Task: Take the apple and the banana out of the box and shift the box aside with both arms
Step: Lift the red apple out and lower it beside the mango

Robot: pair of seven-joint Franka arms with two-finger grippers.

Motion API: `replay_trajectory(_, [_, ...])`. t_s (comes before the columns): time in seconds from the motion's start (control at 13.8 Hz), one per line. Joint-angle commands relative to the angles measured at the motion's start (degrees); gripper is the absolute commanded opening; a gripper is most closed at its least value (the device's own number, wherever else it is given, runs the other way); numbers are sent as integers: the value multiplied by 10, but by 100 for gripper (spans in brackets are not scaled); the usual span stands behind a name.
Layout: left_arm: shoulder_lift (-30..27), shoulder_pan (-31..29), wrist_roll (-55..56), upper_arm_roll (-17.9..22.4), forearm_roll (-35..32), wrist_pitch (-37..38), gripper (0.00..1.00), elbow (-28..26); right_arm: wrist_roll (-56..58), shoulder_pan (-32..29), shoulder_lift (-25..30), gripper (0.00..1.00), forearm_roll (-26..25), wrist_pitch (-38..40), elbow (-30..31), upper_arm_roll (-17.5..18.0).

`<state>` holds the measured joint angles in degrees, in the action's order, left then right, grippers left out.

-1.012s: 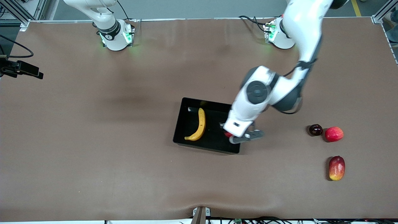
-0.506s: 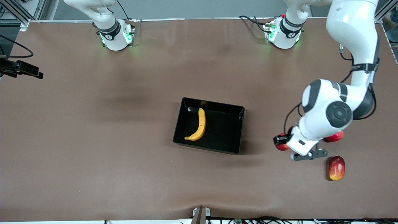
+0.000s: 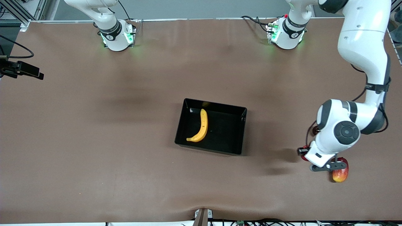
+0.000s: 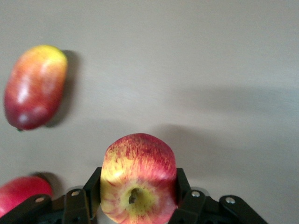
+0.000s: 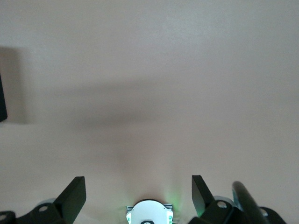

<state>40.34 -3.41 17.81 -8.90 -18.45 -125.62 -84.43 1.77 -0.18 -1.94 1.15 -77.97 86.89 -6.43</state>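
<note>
The apple (image 4: 138, 179) is small and round, red streaked with yellow, with a yellow patch around its stem dimple; the left gripper (image 4: 136, 196) pinches it between both fingers (image 4: 186, 196), one pressed to each side. In the front view this left gripper (image 3: 306, 155) hangs over bare table toward the left arm's end, and only a sliver of the apple (image 3: 304, 158) shows beside the wrist. The oblong red-yellow mango (image 3: 340, 173) lies on the table just beside that gripper, partly covered by the wrist hardware; the left wrist view shows the mango (image 4: 33, 87) whole, with a second red fruit (image 4: 21, 192) at the picture's corner. The box (image 3: 241, 131) is a shallow glossy black bin near the middle of the table, well apart from the left gripper. In it lies the banana (image 3: 201, 126), long, curved and yellow, along the wall toward the right arm's end, and the rest of the floor is bare. The brown table (image 3: 94, 141) lies wide and bare between the box and the gripper, and toward the right arm's end as well. The right gripper (image 5: 138, 198) waits over bare table with its fingers (image 5: 72, 196) spread wide and nothing between them.
</note>
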Motion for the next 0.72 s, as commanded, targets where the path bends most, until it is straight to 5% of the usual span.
replay_trajectory(0.0, [15, -36, -35, -7, -15, -26, 0, 2, 1, -6, 0, 100, 0, 4, -3, 5])
replay_trajectory(0.22, [25, -39, -35, -7, -13, -28, 0, 1, 2, -7, 0, 100, 0, 4, -3, 5])
replay_trajectory(0.29, [31, -40, -36, -7, -13, -28, 7, 1, 2, -7, 0, 100, 0, 4, -3, 5])
replay_trajectory(0.51, [35, -40, -36, -7, -9, -28, 100, -1, 2, -6, 0, 100, 0, 4, -3, 5])
replay_trajectory(0.65, [29, -43, -38, -8, -9, -27, 100, -2, 2, -6, 0, 100, 0, 4, -3, 5])
